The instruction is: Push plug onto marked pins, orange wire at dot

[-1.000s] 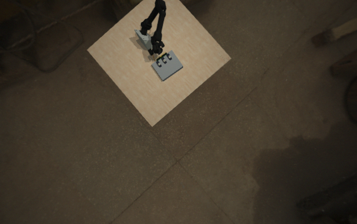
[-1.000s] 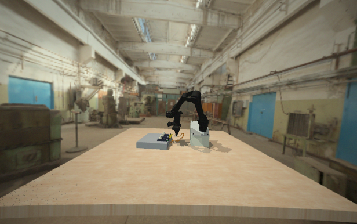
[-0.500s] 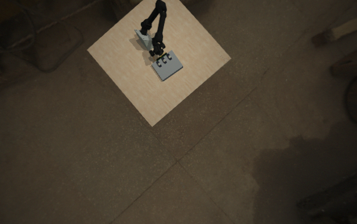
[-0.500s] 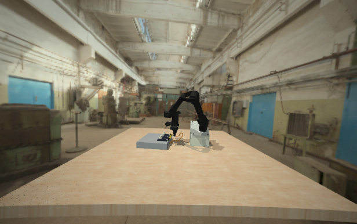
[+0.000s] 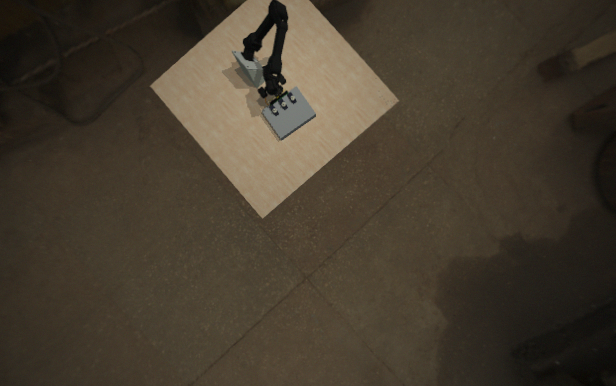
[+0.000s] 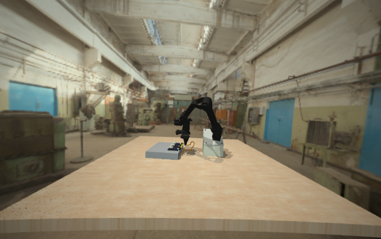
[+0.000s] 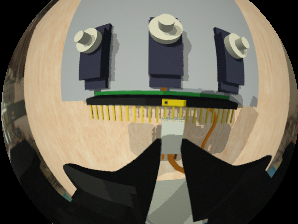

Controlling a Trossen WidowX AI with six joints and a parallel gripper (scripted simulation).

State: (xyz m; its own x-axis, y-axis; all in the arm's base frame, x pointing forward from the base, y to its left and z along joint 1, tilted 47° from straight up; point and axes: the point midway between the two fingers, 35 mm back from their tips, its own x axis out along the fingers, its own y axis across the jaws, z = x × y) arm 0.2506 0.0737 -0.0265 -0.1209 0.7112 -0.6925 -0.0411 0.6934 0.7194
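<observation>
My gripper (image 6: 185, 143) (image 7: 171, 143) is shut on the pale plug (image 7: 172, 131), in front of the holder's near edge. The plug points at the row of yellow pins (image 7: 125, 114); its front edge is at or very near the tips below the yellow band (image 7: 177, 103). Whether pins have entered its holes cannot be told. The band's dark dot is at its left end. The orange wire (image 7: 209, 132) loops behind the plug and up to the right. The grey holder (image 5: 290, 122) (image 6: 161, 153) (image 7: 127, 30) carries three dark servos with cream horns, the middle one (image 7: 166, 57) above the band. The plug's holes are hidden.
The pin row runs on to both sides of the plug, with a green strip (image 7: 135, 93) behind it. The grey arm base (image 5: 254, 73) (image 6: 213, 149) stands on the wooden table (image 5: 250, 170) (image 6: 198, 192), behind the gripper and opposite the holder.
</observation>
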